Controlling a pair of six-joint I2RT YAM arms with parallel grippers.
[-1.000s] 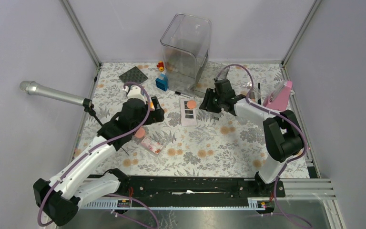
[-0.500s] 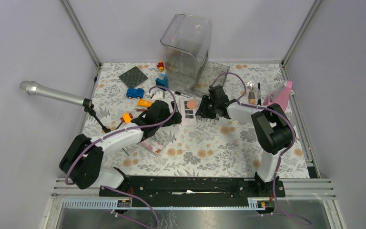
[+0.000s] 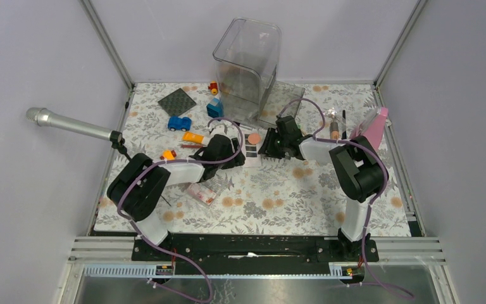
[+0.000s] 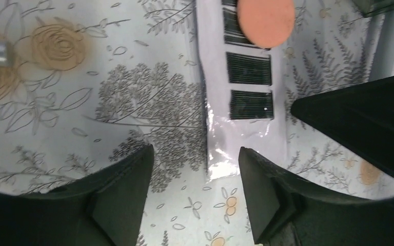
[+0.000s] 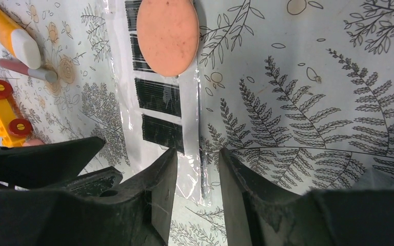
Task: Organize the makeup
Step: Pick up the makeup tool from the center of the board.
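The white palette with dark squares (image 3: 252, 154) lies flat on the floral desk (image 3: 278, 190), near the middle, in front of the clear container (image 3: 247, 60). A coral-pink round disc (image 3: 253, 138) rests on its far end, covering part of the upper squares. Both arms reach low over it from either side.

The left gripper (image 4: 197, 166) is wide open and has hold of nothing; the palette's near left corner sits in the gap between its fingers. The right gripper (image 5: 197, 161) is open only a narrow way, and the palette's right edge runs into the gap between its fingers (image 5: 159, 179). It has not closed on it.

The clear pink-shade palette (image 3: 202, 192) lies apart, nearer the arm bases. The tan-handled brushes (image 3: 334, 128) lie to the right. A blue toy car (image 3: 179, 123) sits to the left.
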